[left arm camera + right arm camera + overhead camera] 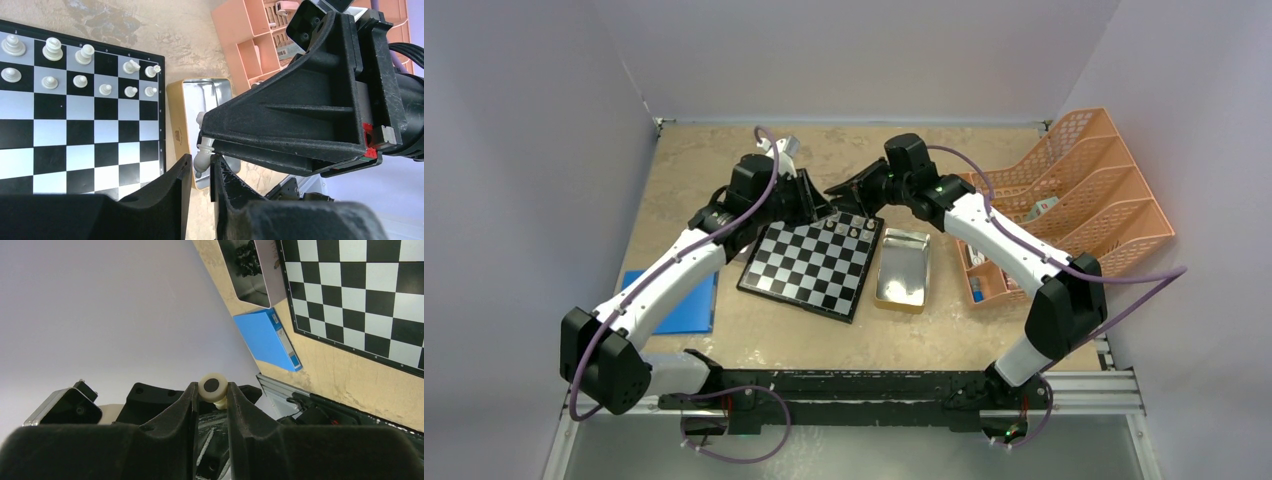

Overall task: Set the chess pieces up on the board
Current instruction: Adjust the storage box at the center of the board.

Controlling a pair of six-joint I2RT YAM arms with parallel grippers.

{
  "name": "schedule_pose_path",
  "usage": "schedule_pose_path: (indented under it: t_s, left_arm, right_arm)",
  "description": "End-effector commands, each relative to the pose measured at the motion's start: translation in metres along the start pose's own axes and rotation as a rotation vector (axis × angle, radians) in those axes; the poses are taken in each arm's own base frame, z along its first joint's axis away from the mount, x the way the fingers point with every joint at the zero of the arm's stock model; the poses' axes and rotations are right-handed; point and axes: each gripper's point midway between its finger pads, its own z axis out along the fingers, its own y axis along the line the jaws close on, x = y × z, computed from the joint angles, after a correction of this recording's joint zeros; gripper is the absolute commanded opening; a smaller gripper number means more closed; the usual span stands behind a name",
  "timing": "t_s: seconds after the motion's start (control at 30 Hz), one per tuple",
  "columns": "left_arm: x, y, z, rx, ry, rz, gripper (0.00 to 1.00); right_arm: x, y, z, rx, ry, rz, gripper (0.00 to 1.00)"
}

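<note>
This looks like a robotics lab bench, a closed-off test cell rather than anyone's home or office. Plain white panels (524, 150) box in a beige tabletop (694, 170) on three sides. The left arm (674, 275) and the right arm (1004, 240) are fixed along an aluminium rail (1104, 385) at the near edge, with purple cables (1124, 277) looping off them in the open. The rest reads as props: a small board (809, 265) with chess pieces (50, 50), a metal tin (902, 268), a blue box (686, 305) and an orange plastic file rack (1104, 180).
</note>
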Motion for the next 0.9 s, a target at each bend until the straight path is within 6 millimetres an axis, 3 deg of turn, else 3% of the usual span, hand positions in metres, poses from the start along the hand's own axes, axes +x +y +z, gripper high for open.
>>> schedule_pose_path:
  t_s: [0.0, 0.07, 0.27, 0.53, 0.63, 0.8, 0.87]
  left_arm:
    - [-0.039, -0.03, -0.014, 0.076, -0.147, 0.035, 0.13]
    - [-0.039, -0.031, -0.015, 0.092, -0.155, 0.057, 0.0]
    - [-0.032, -0.028, -0.019, 0.093, -0.142, 0.066, 0.0]
    - [-0.009, -0.031, -0.03, 0.139, -0.058, 0.123, 0.0]
    - [0.007, -0.026, -0.036, 0.124, 0.015, 0.109, 0.0]
    - [0.036, -0.009, -0.046, 0.063, 0.13, 0.083, 0.0]
    - [0.043, -0.002, -0.048, 0.048, 0.152, 0.092, 0.0]
  right_arm:
    - [0.01, 0.012, -0.009, -0.047, 0.031, -0.037, 0.18]
    - [0.01, 0.012, -0.01, -0.047, 0.025, -0.045, 0.18]
    - [0.009, 0.006, -0.017, -0.017, 0.011, -0.069, 0.23]
    - [0.004, -0.007, -0.027, 0.025, -0.035, -0.113, 0.4]
    - [-0.006, -0.009, -0.037, 0.028, -0.112, -0.143, 0.42]
    - [-0.042, -0.037, -0.05, 0.109, -0.274, -0.267, 0.43]
    - [-0.046, -0.041, -0.052, 0.111, -0.281, -0.342, 0.43]
